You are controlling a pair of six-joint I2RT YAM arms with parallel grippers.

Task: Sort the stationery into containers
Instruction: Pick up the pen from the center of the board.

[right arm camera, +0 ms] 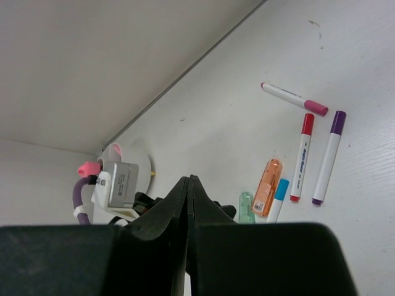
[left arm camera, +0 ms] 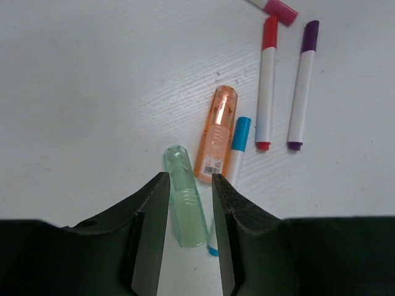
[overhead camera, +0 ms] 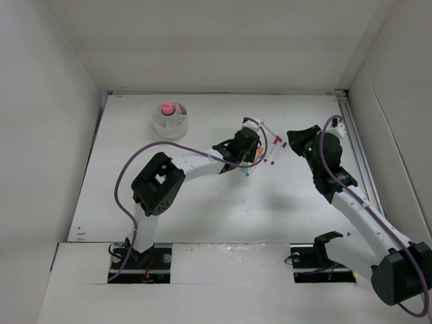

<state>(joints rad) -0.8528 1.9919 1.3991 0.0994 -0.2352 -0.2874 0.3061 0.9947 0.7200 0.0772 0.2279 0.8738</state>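
A: Why is it posed like that?
B: Bowl (overhead camera: 169, 132) waits at ten o'clock, with bare worktop (overhead camera: 202, 202) between. Left hand (left arm camera: 189, 177) straddles the green capsule (left arm camera: 184, 206) crosswise to pinch it, jaws released.
A: Any crowding?
B: Orange capsule (left arm camera: 216, 132) and blue pen (left arm camera: 237, 145) lie close at one o'clock. Right hand (right arm camera: 189, 185) is clenched, empty, well apart.

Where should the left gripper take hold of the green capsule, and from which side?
Grip the green capsule across its middle, from straight above: it lies flat and narrow, the blue-capped pen close beside it, so the left gripper should span its short width.
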